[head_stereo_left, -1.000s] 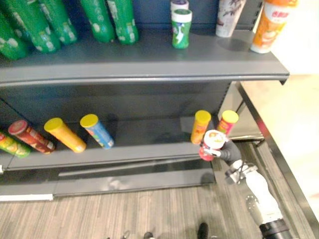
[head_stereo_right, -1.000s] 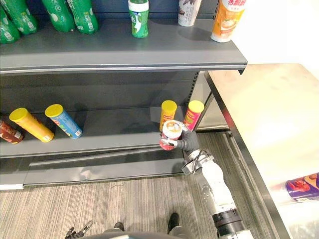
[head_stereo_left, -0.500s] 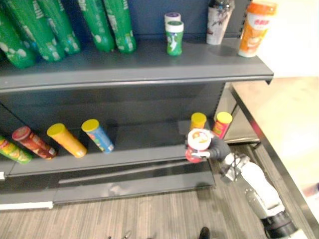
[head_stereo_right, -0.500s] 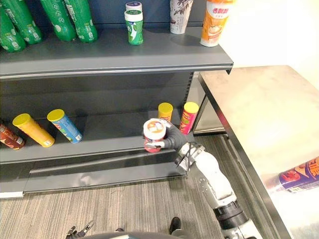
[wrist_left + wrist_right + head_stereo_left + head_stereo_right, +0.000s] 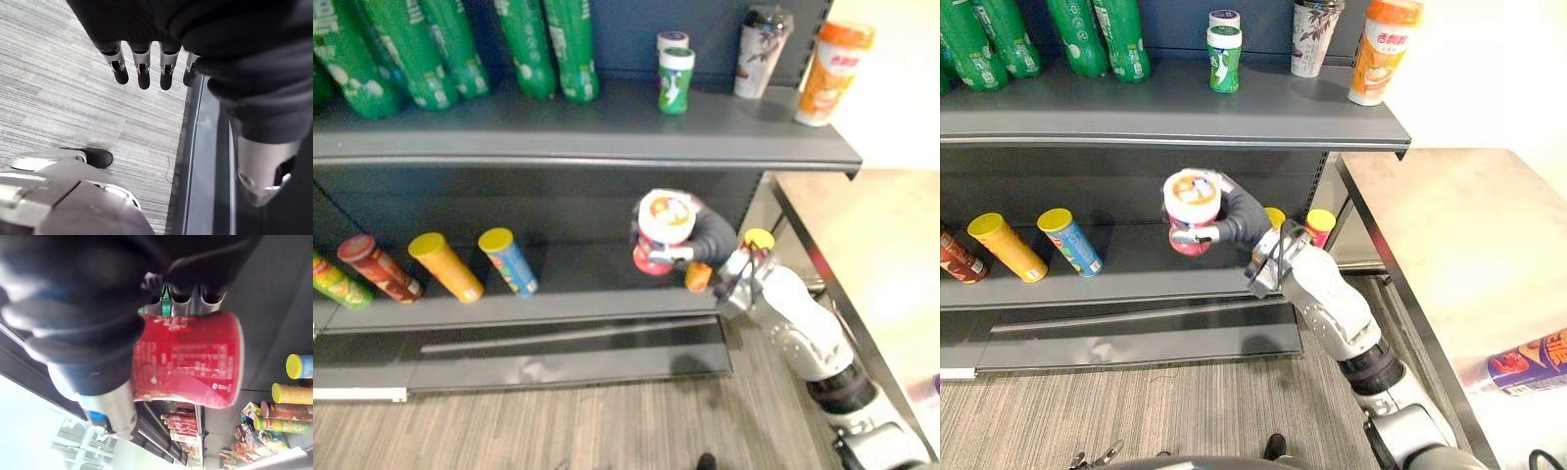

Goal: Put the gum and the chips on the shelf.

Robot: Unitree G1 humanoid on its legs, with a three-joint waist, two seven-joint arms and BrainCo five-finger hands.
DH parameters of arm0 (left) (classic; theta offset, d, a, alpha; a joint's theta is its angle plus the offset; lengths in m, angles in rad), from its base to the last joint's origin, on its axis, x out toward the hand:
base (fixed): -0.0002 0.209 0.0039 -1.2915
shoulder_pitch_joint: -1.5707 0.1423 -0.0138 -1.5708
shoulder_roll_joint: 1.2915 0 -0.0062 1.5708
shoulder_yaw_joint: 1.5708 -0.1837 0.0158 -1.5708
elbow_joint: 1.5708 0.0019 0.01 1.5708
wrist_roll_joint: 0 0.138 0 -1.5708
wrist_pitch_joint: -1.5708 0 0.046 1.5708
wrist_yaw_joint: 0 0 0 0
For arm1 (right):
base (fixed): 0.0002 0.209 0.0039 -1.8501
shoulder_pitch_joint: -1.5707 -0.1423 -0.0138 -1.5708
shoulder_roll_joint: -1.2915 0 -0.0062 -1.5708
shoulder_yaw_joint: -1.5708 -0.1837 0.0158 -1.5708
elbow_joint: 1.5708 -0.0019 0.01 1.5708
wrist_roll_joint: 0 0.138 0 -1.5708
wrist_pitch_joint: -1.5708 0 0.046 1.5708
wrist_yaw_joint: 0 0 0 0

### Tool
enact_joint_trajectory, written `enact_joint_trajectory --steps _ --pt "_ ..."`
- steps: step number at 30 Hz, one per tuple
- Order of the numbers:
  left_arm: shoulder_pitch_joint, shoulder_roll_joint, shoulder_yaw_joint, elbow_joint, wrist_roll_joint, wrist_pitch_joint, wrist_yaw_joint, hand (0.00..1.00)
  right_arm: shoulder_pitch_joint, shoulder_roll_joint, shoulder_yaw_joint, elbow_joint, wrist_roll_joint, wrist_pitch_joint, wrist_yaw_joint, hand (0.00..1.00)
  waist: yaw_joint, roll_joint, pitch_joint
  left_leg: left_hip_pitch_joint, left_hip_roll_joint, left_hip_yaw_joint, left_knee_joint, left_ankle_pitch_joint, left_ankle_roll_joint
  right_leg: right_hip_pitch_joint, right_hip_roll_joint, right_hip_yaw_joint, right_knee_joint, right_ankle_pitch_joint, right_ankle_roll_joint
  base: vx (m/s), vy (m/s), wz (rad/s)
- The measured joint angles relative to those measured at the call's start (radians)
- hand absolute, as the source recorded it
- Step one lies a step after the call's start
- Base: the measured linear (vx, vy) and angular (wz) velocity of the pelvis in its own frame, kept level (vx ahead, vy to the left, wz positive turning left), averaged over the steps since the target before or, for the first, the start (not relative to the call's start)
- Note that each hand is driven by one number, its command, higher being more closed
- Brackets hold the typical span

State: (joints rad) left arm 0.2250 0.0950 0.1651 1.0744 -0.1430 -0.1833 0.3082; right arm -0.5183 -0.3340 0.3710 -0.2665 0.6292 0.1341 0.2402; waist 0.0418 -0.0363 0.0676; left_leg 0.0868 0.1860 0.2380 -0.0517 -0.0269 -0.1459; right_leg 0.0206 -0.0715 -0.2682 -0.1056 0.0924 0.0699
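My right hand (image 5: 713,238) is shut on a red chips can (image 5: 664,231) with a white lid, held upright in front of the lower shelf (image 5: 578,284), just under the edge of the upper shelf (image 5: 607,127). In the right wrist view its fingers (image 5: 182,299) curl round the red can (image 5: 190,360). A green gum bottle (image 5: 1224,59) with a white cap stands on the upper shelf, with a purple-capped one (image 5: 1224,19) behind it. My left hand (image 5: 142,68) hangs over the floor with straight fingers, holding nothing.
Green bottles (image 5: 548,44) line the upper shelf's left, and two tall cups (image 5: 830,73) stand at its right end. Several chip cans (image 5: 440,264) stand on the lower shelf; two yellow-lidded cans (image 5: 1319,223) stand behind my right arm. A steel table (image 5: 1449,235) with a lying can (image 5: 1528,360) is to the right.
My right hand has lifted the red can up and to the left, from the lower shelf's front edge to just under the upper shelf. The camera has shifted too.
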Motion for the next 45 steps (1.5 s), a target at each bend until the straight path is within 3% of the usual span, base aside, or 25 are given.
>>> enact_joint_trajectory --steps 12,24,29,45 --pt "-0.009 -0.003 0.01 -0.002 0.011 0.025 0.005 0.0 -0.2 0.032 -0.012 0.118 -0.042 0.016 -0.205 1.0 0.018 -0.003 -0.006 -0.012 0.001 -0.009 -0.001 0.011 0.002 0.0 0.0 -0.01 0.0 0.003 -0.004 -0.01 0.0 0.02" --pt "-0.009 -0.001 0.007 -0.022 0.041 0.063 0.005 0.0 -0.326 0.025 -0.097 0.318 -0.082 0.016 -0.324 1.0 0.029 -0.005 -0.009 -0.006 0.002 -0.03 -0.017 0.03 0.0 0.005 0.003 -0.027 0.0 0.005 -0.006 0.01 0.001 0.04" --pt "-0.006 -0.001 -0.001 -0.041 0.042 0.066 0.005 0.0 -0.376 0.024 -0.113 0.426 -0.108 0.015 -0.363 1.0 0.046 -0.005 -0.009 -0.013 0.002 -0.038 -0.021 0.037 0.002 0.007 0.002 -0.041 0.0 0.006 -0.009 -0.02 0.0 0.05" --pt "0.002 0.001 0.0 -0.061 0.079 0.084 0.0 0.0 -0.504 -0.06 -0.147 0.697 -0.149 -0.012 -0.363 1.0 0.078 -0.01 -0.007 -0.033 0.002 -0.089 -0.041 0.067 0.002 0.004 0.002 -0.082 0.0 0.006 -0.009 0.01 0.001 0.09"
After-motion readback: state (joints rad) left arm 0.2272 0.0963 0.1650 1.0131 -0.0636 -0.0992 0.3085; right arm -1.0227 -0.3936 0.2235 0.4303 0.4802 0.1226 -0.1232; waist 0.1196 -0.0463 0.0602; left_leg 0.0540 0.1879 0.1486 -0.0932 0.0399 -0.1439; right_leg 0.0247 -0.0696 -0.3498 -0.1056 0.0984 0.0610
